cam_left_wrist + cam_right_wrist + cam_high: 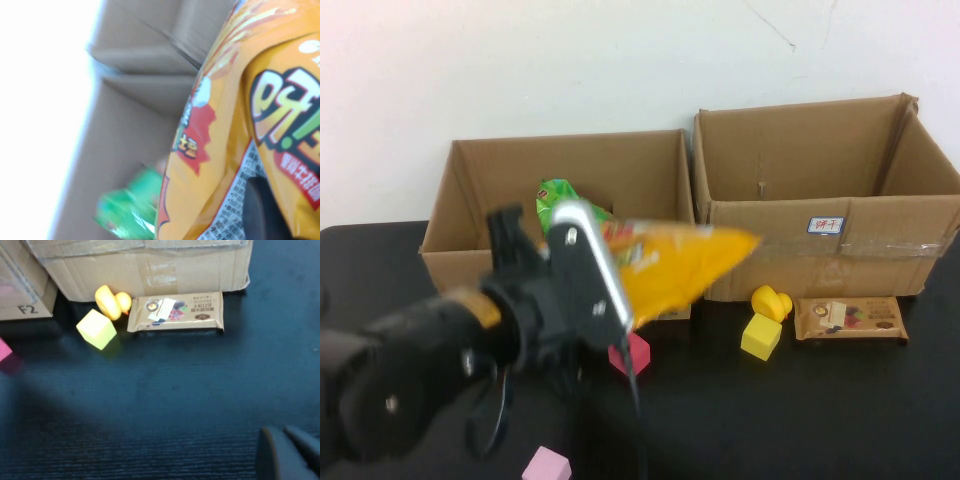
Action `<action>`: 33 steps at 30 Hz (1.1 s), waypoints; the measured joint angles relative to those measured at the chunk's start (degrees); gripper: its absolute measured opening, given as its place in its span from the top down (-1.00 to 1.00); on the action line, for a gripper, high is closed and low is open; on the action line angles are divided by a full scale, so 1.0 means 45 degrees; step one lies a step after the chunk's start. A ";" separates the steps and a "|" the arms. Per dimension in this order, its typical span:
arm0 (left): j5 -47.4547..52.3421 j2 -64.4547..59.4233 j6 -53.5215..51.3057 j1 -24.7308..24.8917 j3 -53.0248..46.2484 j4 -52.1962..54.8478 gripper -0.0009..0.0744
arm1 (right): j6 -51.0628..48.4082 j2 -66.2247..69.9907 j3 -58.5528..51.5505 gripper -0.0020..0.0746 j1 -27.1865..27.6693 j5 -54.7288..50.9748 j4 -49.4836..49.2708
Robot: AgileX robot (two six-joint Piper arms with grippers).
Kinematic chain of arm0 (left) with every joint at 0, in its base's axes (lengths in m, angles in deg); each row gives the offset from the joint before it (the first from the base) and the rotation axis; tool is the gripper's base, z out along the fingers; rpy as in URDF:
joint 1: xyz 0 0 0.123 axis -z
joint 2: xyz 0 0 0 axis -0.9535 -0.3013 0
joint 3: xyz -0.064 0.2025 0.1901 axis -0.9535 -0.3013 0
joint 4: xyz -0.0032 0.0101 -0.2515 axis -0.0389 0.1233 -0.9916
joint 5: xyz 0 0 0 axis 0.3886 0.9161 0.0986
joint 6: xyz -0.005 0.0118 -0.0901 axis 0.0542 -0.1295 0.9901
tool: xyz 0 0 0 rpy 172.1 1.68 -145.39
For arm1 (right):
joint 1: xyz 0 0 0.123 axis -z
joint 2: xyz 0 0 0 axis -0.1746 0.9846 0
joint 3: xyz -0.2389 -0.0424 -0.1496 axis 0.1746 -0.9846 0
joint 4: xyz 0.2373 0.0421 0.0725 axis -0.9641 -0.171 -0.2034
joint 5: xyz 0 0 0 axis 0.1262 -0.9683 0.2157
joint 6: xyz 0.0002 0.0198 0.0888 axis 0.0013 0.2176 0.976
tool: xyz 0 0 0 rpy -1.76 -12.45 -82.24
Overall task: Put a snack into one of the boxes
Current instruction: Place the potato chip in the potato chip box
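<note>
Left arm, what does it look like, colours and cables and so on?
The left arm is black and rounded, with an orange-yellow band near the wrist and black cables looping below. Its left gripper has a silvery-white plate edge. Of the right gripper, only dark grey fingertips show.

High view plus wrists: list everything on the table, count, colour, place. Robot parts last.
cardboard boxes: 2, brown, side by side at the back, open tops
green snack bag: 1, inside the left box
orange snack bag: 1, held in the air in front of the left box
brown snack packet: 1, flat before the right box
yellow duck: 1, beside the packet
yellow block: 1, near the duck
pink blocks: 2, front left
left gripper: shut on orange snack bag
right gripper: above bare table, right side
</note>
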State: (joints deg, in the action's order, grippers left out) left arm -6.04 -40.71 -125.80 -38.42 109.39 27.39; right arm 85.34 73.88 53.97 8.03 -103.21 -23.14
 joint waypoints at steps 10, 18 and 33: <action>0.1678 -0.1628 -0.0530 -0.1654 0.4849 0.0163 0.88 | 0.0000 0.0000 0.0000 0.95 0.0000 0.0020 0.0000; 0.1517 -0.5432 -0.0820 -0.3372 0.7079 -0.0153 0.82 | 0.0000 0.0000 0.0000 0.95 0.0000 0.0029 0.0000; 0.3222 -0.6352 0.0977 -0.3322 0.8888 -0.3750 -0.53 | -0.0905 0.0000 0.0000 0.95 0.0000 -0.0396 -0.0136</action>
State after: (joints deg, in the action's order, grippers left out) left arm 8.46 -69.30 -121.40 -53.37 149.39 10.52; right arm 81.27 73.88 53.97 8.03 -104.99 -23.75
